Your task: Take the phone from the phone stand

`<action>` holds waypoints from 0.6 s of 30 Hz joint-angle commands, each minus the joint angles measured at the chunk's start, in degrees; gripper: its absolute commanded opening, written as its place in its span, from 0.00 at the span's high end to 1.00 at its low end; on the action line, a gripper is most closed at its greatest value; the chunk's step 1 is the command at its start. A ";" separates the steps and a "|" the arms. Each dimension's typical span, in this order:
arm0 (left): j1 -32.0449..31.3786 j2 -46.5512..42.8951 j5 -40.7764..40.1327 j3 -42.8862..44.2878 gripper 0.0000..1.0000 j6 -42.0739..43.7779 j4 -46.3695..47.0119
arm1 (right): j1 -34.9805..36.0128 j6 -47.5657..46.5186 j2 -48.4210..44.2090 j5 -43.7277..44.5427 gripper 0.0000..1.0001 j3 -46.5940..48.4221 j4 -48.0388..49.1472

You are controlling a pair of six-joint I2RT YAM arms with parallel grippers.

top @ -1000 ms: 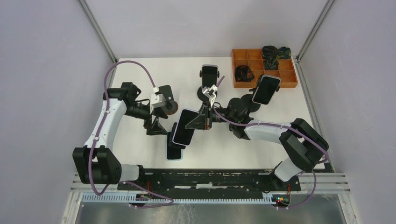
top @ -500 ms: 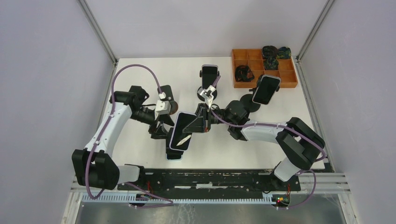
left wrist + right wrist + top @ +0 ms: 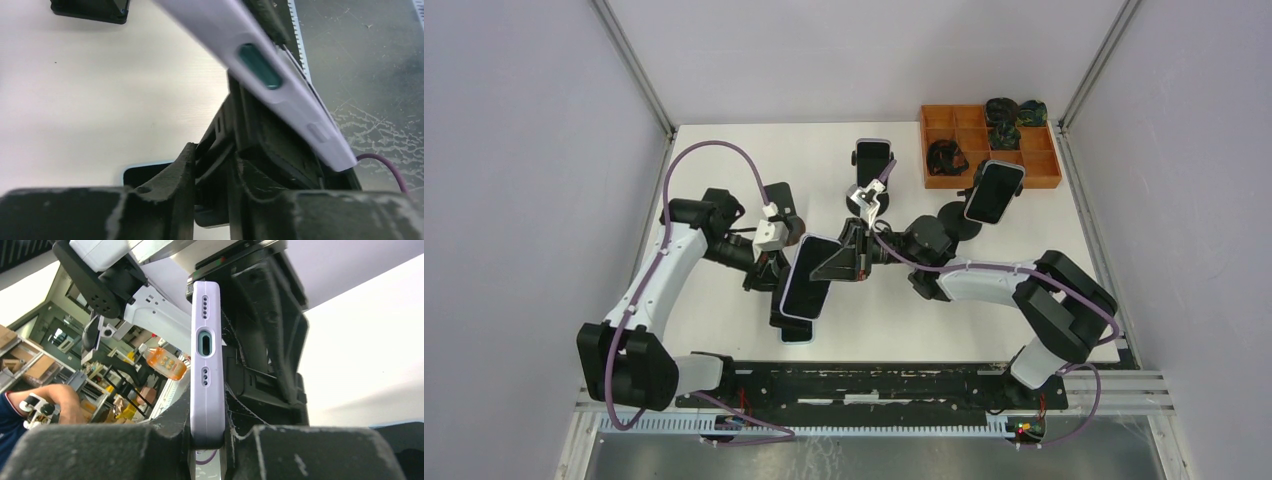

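Note:
A phone [image 3: 807, 277] in a lilac case hangs tilted over the middle of the table, screen up. My right gripper [image 3: 848, 262] is shut on its right end; the right wrist view shows the lilac edge [image 3: 207, 365] clamped between both fingers [image 3: 165, 432]. The black phone stand [image 3: 265, 340] sits close against the phone's back. From the left, my left gripper [image 3: 769, 270] is shut on the stand's black arm [image 3: 260, 145], with the phone's edge [image 3: 270, 75] passing just above my left gripper [image 3: 212, 172].
A second phone [image 3: 798, 331] lies flat on the table below the held one. Two more phones on stands are at the back centre [image 3: 873, 160] and back right [image 3: 994, 190]. A wooden compartment tray [image 3: 1044, 165] sits in the far right corner.
My left gripper has moved right to the stand and closed on its arm. The right gripper and the phone have shifted slightly left.

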 commanded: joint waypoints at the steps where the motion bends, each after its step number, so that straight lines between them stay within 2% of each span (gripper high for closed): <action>1: -0.34 -0.50 3.86 1.02 0.82 5.04 -2.46 | 1.13 -0.88 -1.42 2.41 1.00 2.40 6.77; 3: -0.34 -0.45 3.84 1.05 0.95 5.26 -2.57 | 0.99 -1.89 -1.63 2.99 1.00 2.48 4.61; 4: -0.34 -0.56 3.73 1.05 0.98 5.47 -2.57 | 0.82 -2.19 -1.69 3.09 1.00 2.64 3.59; 8: -0.34 -0.89 2.96 1.31 0.98 5.99 -2.57 | -0.68 -2.81 -2.38 4.30 0.93 2.30 0.38; 14: -0.34 -1.64 2.23 1.81 0.98 7.17 -2.64 | -1.49 -4.85 -4.26 8.01 0.68 1.08 -3.53; 16: -0.34 -1.66 2.17 2.09 0.98 7.41 -2.66 | -1.50 -4.97 -4.65 8.81 0.62 1.08 -4.21; 18: -0.34 -1.92 2.05 2.21 0.98 7.66 -2.64 | -1.50 -5.39 -5.16 9.40 0.60 1.12 -5.13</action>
